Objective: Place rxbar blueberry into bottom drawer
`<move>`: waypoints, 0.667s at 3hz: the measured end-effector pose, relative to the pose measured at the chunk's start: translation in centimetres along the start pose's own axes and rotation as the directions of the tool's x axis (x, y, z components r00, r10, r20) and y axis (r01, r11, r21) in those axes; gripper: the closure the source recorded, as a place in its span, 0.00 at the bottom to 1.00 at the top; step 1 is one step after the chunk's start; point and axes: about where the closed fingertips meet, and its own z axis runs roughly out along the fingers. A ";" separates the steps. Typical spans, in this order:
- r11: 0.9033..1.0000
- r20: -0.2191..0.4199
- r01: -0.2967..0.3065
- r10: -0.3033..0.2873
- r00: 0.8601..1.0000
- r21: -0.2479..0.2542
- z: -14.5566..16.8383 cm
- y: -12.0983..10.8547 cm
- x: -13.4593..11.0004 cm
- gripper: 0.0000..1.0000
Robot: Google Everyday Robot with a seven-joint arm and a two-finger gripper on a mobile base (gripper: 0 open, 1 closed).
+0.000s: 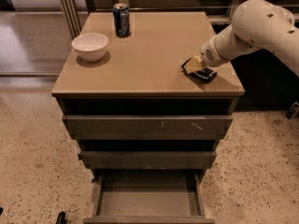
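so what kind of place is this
Likely an office break area: drawer cabinet on speckled floor, white bowl and drink can on top. The tool is at the snack bar, right side.

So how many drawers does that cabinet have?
3, stacked: the top drawer just under the cabinet top, the middle drawer below it, and the bottom drawer pulled out near the floor. The gripper is up top, at the rxbar blueberry.

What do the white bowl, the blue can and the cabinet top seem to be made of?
The small white round bowl looks like glazed ceramic or plastic: smooth, with a soft sheen. The tall blue drink can looks like metal: silvery rim. The tan cabinet top is perhaps matte laminate: evenly coloured. The claw is near its right edge, at the dark-wrapped bar.
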 end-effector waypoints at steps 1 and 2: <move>0.999 0.005 0.035 -0.035 0.999 -0.013 -0.8 0.6 -0.3 1.00; 0.992 0.016 0.117 -0.116 0.993 -0.040 -3.7 1.6 -0.6 1.00</move>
